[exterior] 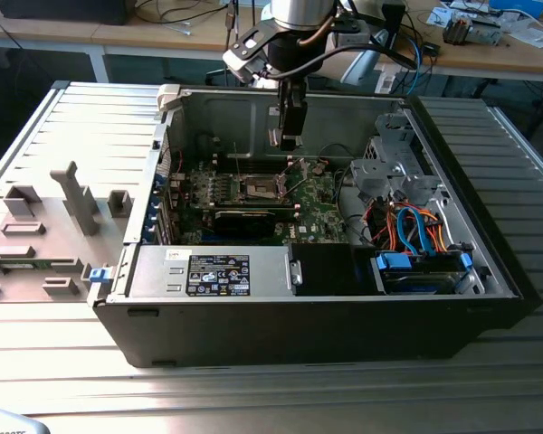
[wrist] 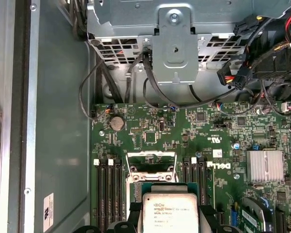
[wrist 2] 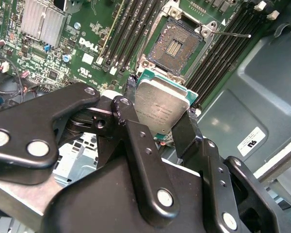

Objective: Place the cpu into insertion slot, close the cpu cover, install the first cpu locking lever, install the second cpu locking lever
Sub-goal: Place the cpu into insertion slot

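Observation:
My gripper (wrist 2: 160, 117) is shut on the cpu (wrist 2: 161, 107), a small silvery square chip pinched by two opposite edges between the black fingers (wrist 2: 186, 132). The first wrist view also has the cpu (wrist: 169, 213) in it. The insertion slot (wrist 2: 177, 46) lies open on the green board with its dark contact field bare, a little beyond and below the chip. The cpu cover (wrist: 150, 167) stands raised at the slot's edge. A thin wire locking lever (wrist 2: 233, 35) is swung out beside the slot. In the exterior view my gripper (exterior: 288, 137) hangs above the insertion slot (exterior: 261, 188).
The open computer case (exterior: 308, 307) lies on a slatted table. Black memory slots (wrist 2: 131, 29) flank the socket. A finned heatsink (wrist: 265, 165) and a metal drive cage (wrist: 174, 34) with cable bundles stand close by. A grey fixture plate (exterior: 45, 226) lies at the exterior view's left.

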Robot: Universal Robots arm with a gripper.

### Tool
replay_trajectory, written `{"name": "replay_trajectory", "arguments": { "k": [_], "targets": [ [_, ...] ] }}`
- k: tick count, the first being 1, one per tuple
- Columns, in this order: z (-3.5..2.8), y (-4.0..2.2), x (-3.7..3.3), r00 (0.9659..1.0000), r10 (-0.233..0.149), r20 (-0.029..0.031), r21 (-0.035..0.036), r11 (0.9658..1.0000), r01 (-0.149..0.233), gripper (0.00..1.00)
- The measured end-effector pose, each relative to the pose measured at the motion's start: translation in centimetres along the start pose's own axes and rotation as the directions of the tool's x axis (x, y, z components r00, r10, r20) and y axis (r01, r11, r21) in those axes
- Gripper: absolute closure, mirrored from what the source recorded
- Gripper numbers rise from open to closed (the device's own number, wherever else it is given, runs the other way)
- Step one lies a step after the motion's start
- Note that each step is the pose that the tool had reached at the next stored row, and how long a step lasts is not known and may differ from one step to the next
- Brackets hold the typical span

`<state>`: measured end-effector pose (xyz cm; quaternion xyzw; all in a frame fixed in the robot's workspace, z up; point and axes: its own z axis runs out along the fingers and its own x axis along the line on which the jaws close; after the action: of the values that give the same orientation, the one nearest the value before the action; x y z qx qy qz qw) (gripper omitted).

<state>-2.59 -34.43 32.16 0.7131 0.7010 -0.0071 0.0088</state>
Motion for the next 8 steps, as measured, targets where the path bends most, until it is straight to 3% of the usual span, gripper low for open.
{"name": "replay_trajectory", "arguments": {
  "k": [8],
  "targets": [
    [0.00,0.00,0.00,1.0000,0.008,0.0000,0.0002,1.0000,-0.008,0.46]
  ]
}}
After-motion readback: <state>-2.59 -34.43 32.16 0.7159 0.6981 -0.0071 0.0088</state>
